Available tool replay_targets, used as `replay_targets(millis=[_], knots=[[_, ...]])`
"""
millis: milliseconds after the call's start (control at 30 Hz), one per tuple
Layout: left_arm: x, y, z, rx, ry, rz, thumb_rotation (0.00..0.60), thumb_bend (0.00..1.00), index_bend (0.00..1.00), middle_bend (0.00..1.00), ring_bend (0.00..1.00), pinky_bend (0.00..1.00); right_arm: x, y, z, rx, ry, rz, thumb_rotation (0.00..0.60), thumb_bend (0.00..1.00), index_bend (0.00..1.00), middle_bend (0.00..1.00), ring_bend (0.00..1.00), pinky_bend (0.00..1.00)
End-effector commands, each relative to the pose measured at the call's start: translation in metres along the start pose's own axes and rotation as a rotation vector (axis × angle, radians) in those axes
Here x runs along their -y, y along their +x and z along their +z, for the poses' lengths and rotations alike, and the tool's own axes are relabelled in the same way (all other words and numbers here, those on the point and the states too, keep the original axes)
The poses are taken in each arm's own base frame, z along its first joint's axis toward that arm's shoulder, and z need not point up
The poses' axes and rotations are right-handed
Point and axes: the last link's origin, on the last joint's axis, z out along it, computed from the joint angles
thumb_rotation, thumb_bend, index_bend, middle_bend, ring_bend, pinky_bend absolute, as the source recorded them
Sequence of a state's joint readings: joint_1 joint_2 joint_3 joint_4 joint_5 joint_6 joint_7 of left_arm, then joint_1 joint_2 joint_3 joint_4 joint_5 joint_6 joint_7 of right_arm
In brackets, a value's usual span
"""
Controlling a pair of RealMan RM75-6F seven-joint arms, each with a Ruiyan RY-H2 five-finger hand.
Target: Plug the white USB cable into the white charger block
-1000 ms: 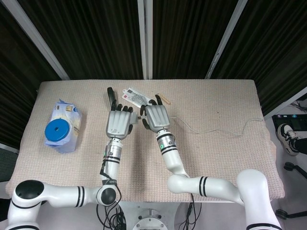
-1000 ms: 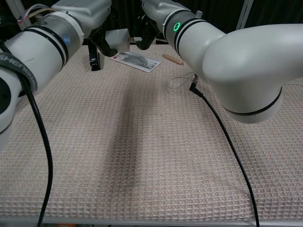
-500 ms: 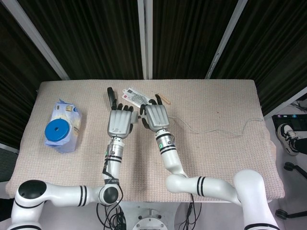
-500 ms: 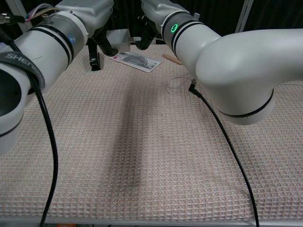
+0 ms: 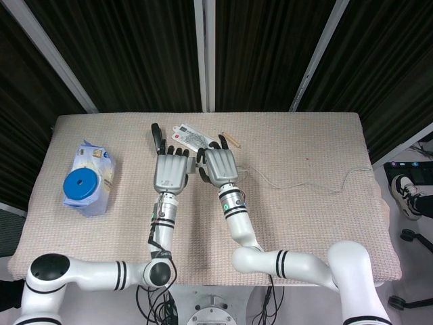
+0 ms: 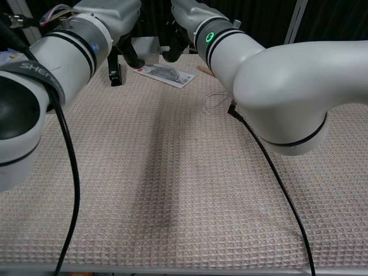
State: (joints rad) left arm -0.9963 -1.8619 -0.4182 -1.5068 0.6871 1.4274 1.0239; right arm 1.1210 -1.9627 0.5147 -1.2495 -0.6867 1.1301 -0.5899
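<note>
Between my two hands sits the white cube charger block (image 6: 145,48), held by left hand (image 5: 170,170); right hand (image 5: 218,166) grips something I cannot identify. The thin white USB cable (image 5: 298,183) trails rightward; misalignment risks a jammed plug.

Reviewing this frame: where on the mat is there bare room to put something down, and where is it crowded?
Bare mat lies between the blue-lidded packet and the left hand, and right of the white cable toward the table's far right corner. The near strip holds only the forearms. It is crowded at the back centre: both hands, the right hand, the flat packet and wooden stick.
</note>
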Motion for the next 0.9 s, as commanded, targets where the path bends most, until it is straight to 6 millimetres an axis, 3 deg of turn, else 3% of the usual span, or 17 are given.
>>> replay_targets(millis=[33,900], knots=[[-0.0004,0.0006,-0.0001,-0.004,0.0,-0.003,0.6,0.37,0.47,0.46,0.24,0.12,-0.0005,-0.001,0.0002,0.001,-0.002,0.005,0.6,0.33,0.58,0.5,0.22,0.0],[-0.0078,-0.0002,-0.0017,0.014,-0.034,-0.056,0.6,0.37,0.47,0.46,0.25,0.13,0.003,-0.0102,0.0015,0.003,0.005,0.039,0.6,0.33,0.58,0.5,0.22,0.0]])
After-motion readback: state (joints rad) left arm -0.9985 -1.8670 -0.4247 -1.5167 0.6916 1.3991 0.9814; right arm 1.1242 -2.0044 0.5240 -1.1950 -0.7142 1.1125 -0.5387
